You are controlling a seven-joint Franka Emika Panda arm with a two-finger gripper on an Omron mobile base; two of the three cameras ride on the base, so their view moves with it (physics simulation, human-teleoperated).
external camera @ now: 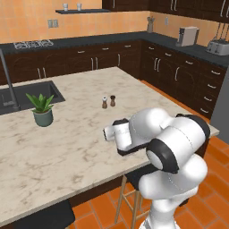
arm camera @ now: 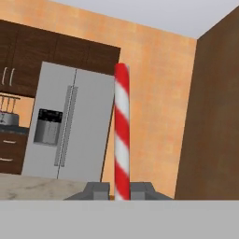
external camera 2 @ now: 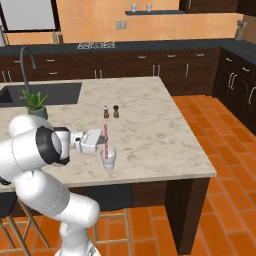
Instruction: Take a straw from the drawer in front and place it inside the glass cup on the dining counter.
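The fingers [arm camera: 120,190] are clamped on the straw [external camera 2: 105,136], holding it upright so it can drop straight in. Its lower end sits in the glass cup [external camera 2: 108,159] on the marble desk [external camera 2: 150,120]. Release appears to be the remaining step.

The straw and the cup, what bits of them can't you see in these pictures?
- Straw: in the right base view its bottom end is too small to tell whether it touches the glass cup's bottom.
- Straw in the hand view: lower end hidden between the fingers.
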